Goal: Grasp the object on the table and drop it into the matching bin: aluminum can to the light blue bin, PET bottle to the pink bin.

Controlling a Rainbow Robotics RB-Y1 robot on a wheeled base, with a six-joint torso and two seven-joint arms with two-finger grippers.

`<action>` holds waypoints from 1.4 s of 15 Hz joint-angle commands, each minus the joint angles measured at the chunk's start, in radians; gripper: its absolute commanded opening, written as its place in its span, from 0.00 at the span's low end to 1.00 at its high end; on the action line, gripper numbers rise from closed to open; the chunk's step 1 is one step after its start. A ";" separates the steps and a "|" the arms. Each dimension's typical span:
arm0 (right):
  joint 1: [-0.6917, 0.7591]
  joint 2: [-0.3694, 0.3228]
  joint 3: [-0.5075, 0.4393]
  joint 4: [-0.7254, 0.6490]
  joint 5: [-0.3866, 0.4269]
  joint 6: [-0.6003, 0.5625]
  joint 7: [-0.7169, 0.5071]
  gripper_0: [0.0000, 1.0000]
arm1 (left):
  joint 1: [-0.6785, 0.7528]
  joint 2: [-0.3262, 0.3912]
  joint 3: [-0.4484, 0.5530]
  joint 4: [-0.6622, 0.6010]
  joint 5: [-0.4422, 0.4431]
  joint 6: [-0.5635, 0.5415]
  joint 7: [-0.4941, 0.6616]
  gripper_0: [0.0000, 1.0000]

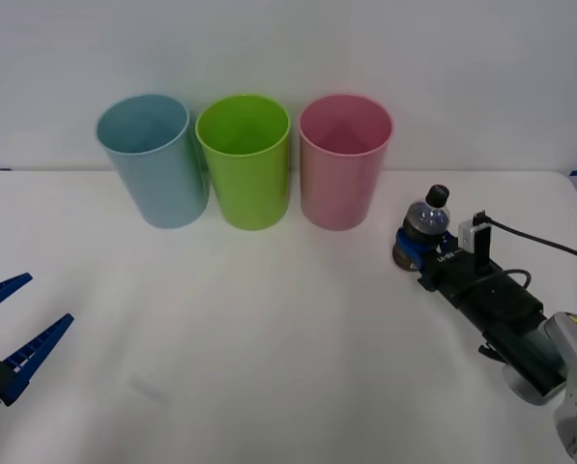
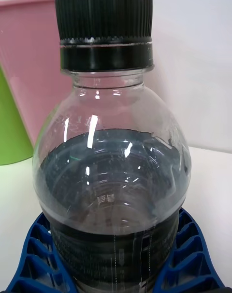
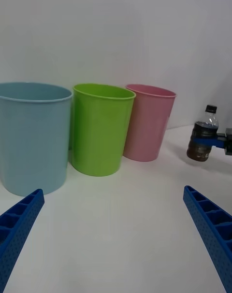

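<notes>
1. The right gripper (image 1: 421,249) has its blue ribbed fingers (image 2: 191,259) closed on the lower body of the small clear plastic bottle with black cap (image 1: 425,227), at the frame's right.
2. The bottle's long axis is upright; whether its base touches the white table (image 1: 269,338) cannot be told.
3. The pale pink round bin (image 1: 344,162) stands just upper left of the bottle; its interior looks empty.
4. The lime green bin (image 1: 245,159) and light blue bin (image 1: 153,159) also look empty.
5. The left gripper (image 1: 8,333) is spread open, lower left.
</notes>
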 commanded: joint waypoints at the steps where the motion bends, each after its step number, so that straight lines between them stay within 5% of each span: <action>1: 0.045 -0.025 0.013 -0.091 0.000 0.007 -0.021 0.00 | 0.000 0.000 0.000 0.000 0.000 0.000 0.000 1.00; 10: 0.082 -0.133 0.049 -0.450 0.089 0.013 -0.464 0.00 | 0.000 0.000 0.000 0.000 0.000 0.000 0.000 1.00; 16: -0.053 -0.218 0.049 -0.495 0.114 0.013 -0.696 0.00 | 0.000 0.000 0.000 0.000 0.000 0.000 0.000 1.00; 21: -0.164 -0.220 0.036 -0.495 0.267 0.014 -0.904 0.00 | 0.000 0.000 0.000 0.000 0.000 0.000 0.000 1.00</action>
